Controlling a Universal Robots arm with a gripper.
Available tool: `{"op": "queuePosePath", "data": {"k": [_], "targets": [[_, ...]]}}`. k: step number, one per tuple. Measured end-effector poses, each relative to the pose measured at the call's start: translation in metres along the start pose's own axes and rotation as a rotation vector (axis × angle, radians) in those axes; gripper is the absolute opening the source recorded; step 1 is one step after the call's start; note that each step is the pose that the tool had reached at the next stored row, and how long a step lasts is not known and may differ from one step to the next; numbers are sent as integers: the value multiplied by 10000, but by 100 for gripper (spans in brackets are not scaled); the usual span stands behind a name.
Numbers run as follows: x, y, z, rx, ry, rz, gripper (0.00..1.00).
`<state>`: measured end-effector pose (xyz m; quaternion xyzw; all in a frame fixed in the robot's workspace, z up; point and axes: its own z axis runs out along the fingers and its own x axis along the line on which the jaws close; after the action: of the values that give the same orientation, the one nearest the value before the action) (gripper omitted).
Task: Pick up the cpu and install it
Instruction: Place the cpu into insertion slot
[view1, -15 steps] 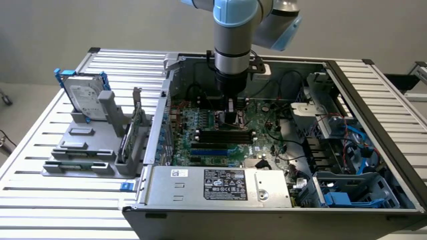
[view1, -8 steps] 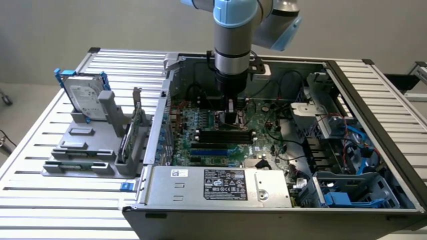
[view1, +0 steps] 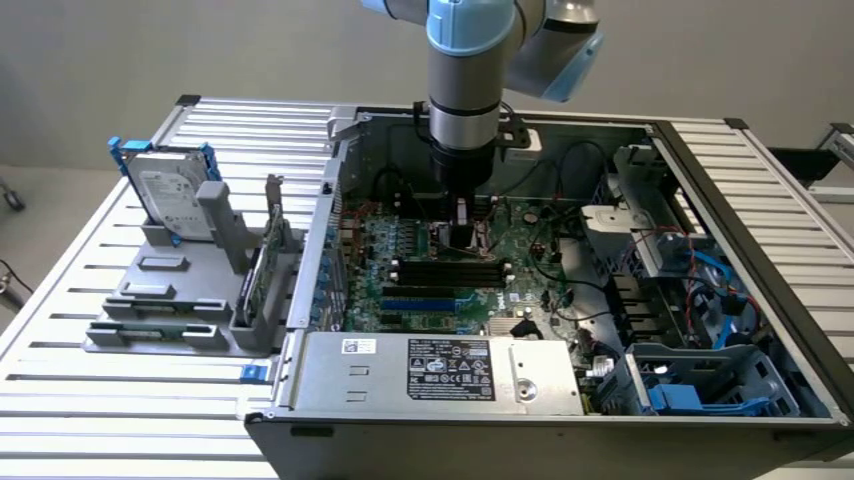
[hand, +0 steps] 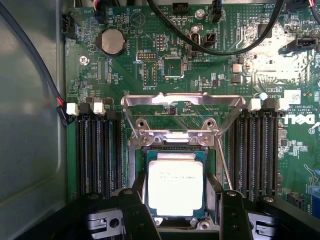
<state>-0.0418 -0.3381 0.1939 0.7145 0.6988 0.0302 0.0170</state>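
Observation:
The cpu (hand: 175, 185), a small square chip with a bright silver top, lies within the dark socket (hand: 137, 165) on the green motherboard (hand: 210, 75). The socket's metal frame (hand: 182, 102) stands swung up behind it. My gripper (hand: 177, 215) straddles the chip, with a black finger (hand: 136, 212) against one side and the other black finger (hand: 231, 212) against the opposite side. I cannot tell whether the chip is fully seated. In the exterior view my gripper (view1: 461, 225) reaches straight down into the open computer case (view1: 334, 250), low over the board.
Black memory slots (hand: 97, 150) flank the socket on both sides, and black cables (hand: 220, 47) cross above the board. Outside the case, a silver hard drive (view1: 171, 190) with a blue bracket stands upright on a grey fixture (view1: 167, 300) at the exterior view's left. The power supply (view1: 434, 370) fills the left part of the case front.

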Motion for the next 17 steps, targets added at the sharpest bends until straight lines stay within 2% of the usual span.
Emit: {"op": "queuePosePath", "data": {"k": [6,8,9,13,15,17], "targets": [[11,1,10,-5,-21,-2,55],[12,1,12,-6,-31,-2,56],[11,1,11,-5,-37,-3,62],[10,0,9,-2,-60,-4,62],[10,0,10,-4,-84,-5,62],[10,0,10,-5,-151,-8,62]]}}
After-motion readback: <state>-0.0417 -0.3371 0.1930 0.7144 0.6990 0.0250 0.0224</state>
